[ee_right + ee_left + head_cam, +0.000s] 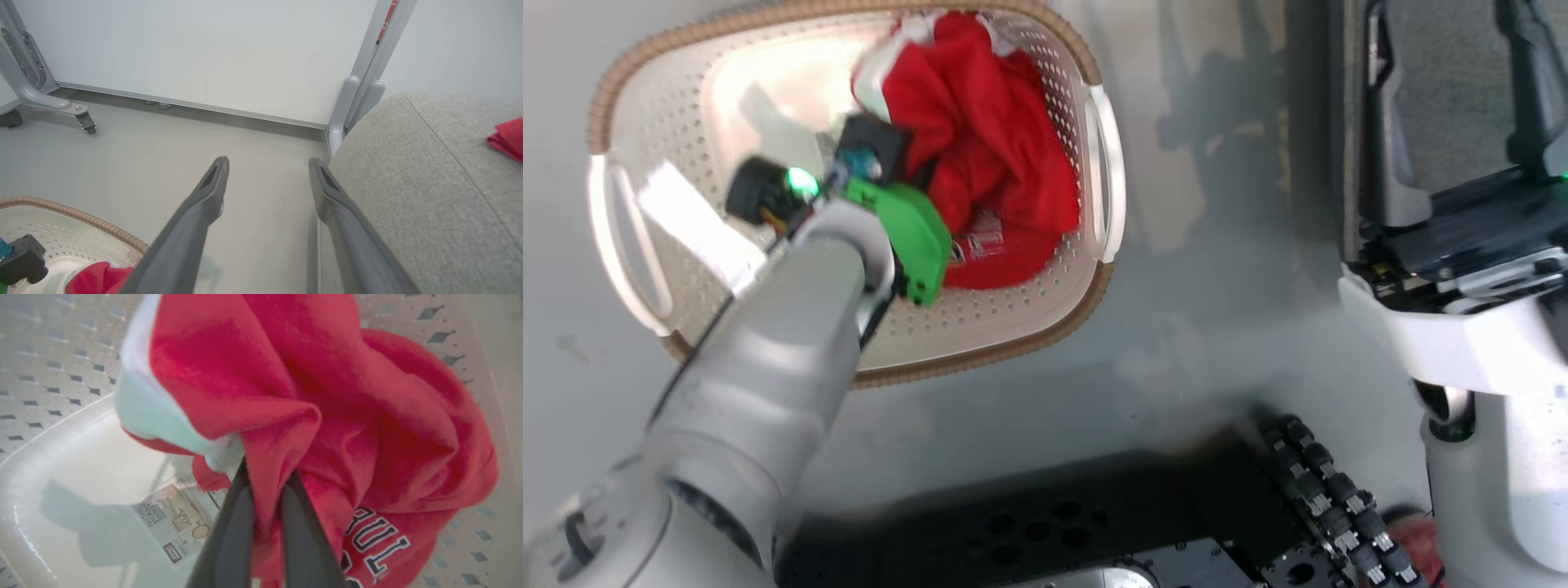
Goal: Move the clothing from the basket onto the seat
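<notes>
Our left gripper [267, 486] pinches the red sports clothing [339, 400] inside the cream holey plastic basket [1013, 314]; our right gripper [268, 163] gapes empty by the grey fabric seat [408, 183]; that thin pinch may slip.

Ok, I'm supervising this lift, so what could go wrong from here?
1. The left gripper pinches only a narrow fold of the clothing, so the cloth might slip out during the lift.
2. The rest of the heap is bulky and could catch on the basket, dragging it along.
</notes>
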Robot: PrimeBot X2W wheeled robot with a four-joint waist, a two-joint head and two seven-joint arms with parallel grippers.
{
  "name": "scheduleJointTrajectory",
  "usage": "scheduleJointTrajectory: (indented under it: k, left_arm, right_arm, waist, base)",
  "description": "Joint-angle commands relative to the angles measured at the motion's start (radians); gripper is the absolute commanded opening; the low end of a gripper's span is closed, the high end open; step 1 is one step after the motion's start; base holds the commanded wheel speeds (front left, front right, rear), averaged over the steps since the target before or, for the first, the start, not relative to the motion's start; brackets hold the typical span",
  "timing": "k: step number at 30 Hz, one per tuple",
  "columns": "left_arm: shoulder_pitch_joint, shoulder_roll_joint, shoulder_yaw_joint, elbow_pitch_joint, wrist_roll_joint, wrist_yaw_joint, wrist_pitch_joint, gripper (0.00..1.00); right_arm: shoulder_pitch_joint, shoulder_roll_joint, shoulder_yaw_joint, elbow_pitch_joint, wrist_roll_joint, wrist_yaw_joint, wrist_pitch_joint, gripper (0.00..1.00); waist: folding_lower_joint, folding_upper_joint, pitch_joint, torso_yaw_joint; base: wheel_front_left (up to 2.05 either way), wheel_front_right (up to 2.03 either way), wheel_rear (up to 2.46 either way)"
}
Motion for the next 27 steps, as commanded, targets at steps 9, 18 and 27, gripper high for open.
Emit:
scheduleJointTrajectory:
  k: [9, 18, 27]
  left_arm:
    - [0.182, 0.037, 0.095, -0.150, 0.008, 0.016, -0.008, 0.00]
    - [0.395, 0.077, 0.253, -0.350, 0.118, 0.072, -0.009, 0.00]
    - [0.594, 0.112, 0.385, -0.534, 0.223, 0.080, -0.009, 0.00]
  right_arm:
    - [0.072, -0.007, 0.016, 0.077, 0.011, -0.001, -0.002, 1.00]
    - [0.184, -0.008, 0.058, 0.168, 0.031, -0.001, -0.002, 1.00]
    - [0.295, -0.001, 0.101, 0.262, 0.062, -0.001, -0.002, 1.00]
  waist:
    - [-0.0001, 0.0000, -0.315, 0.054]
    - [-0.0001, 0.0000, -0.574, 0.066]
    - [-0.0001, 0.0000, -0.811, 0.056]
  base:
    - [0.00, 0.00, 0.00]
    - [0.00, 0.00, 0.00]
    - [0.00, 0.00, 0.00]
